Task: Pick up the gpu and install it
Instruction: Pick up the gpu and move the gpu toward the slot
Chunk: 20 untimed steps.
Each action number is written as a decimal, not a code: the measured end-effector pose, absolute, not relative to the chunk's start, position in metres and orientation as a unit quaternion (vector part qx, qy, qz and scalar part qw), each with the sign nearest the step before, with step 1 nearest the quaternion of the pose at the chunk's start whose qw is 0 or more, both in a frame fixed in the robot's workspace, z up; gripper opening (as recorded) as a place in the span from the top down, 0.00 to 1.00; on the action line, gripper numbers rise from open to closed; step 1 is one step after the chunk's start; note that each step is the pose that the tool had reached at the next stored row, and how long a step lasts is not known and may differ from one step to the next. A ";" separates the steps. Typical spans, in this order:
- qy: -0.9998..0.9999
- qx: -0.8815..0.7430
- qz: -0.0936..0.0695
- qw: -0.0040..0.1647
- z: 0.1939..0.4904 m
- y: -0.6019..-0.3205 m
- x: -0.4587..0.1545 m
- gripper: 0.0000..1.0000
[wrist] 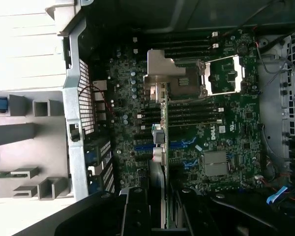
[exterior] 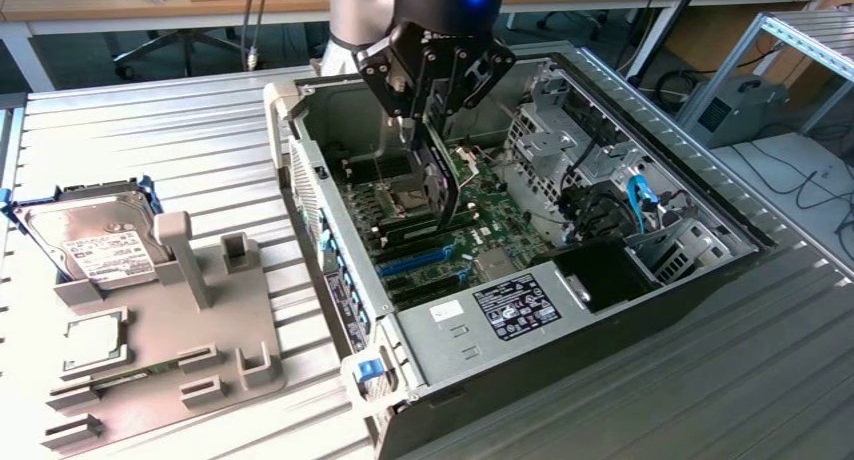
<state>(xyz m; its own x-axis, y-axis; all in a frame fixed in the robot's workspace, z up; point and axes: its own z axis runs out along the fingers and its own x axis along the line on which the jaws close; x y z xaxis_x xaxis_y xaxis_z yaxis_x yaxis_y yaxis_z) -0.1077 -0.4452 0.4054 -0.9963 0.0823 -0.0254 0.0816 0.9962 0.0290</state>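
My gripper (exterior: 430,115) hangs over the open computer case (exterior: 304,195) and is shut on the gpu (exterior: 441,180), a slim black card held on edge above the motherboard (exterior: 501,220). In the wrist view the gpu (wrist: 163,147) shows edge-on between my two black fingers (wrist: 135,209), with its silver bracket (wrist: 160,73) at the far end. The card's lower edge hangs over the motherboard (wrist: 221,123) near the memory slots and the blue expansion slots (wrist: 179,145). Whether it touches the board I cannot tell.
On the exterior view's left, a grey fixture (exterior: 174,320) holds a silver hard drive (exterior: 87,235) with a white label and a small square CPU chip (exterior: 94,345). Inside the case are drive cages (exterior: 567,130), cables (exterior: 641,205) and a power supply (exterior: 514,305).
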 end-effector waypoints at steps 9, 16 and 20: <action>0.999 0.041 0.014 0.013 0.403 -0.445 -0.098 0.73; 0.999 0.041 0.013 0.013 0.401 -0.445 -0.090 0.73; 0.999 0.041 0.013 0.013 0.399 -0.445 -0.086 0.73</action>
<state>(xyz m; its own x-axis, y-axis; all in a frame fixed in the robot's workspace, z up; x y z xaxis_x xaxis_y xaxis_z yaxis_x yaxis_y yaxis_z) -0.0862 -0.4449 0.3994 -0.9963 0.0822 -0.0255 0.0815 0.9963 0.0272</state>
